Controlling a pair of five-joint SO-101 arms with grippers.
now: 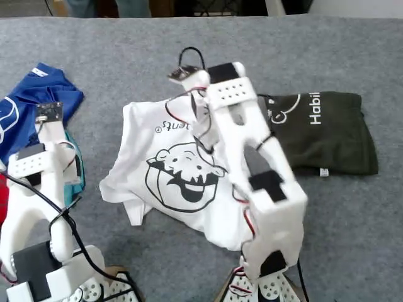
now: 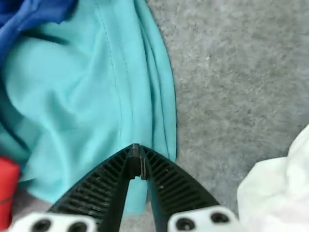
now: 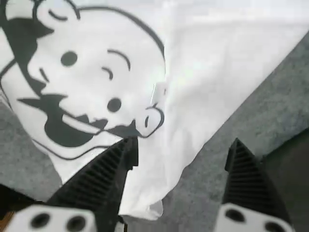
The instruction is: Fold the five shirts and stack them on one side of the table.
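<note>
Leftmost, the left arm bends low over the teal shirt (image 2: pixel 82 96) beside the blue shirt (image 1: pixel 38 94), its left gripper (image 2: pixel 136 162) closed tip to tip, gripping nothing. Centrally, the right arm stretches forward across the spread white shirt (image 1: pixel 182 170), its right gripper (image 3: pixel 183 144) spread wide and empty. A folded dark shirt (image 1: pixel 327 135) lies farthest right.
</note>
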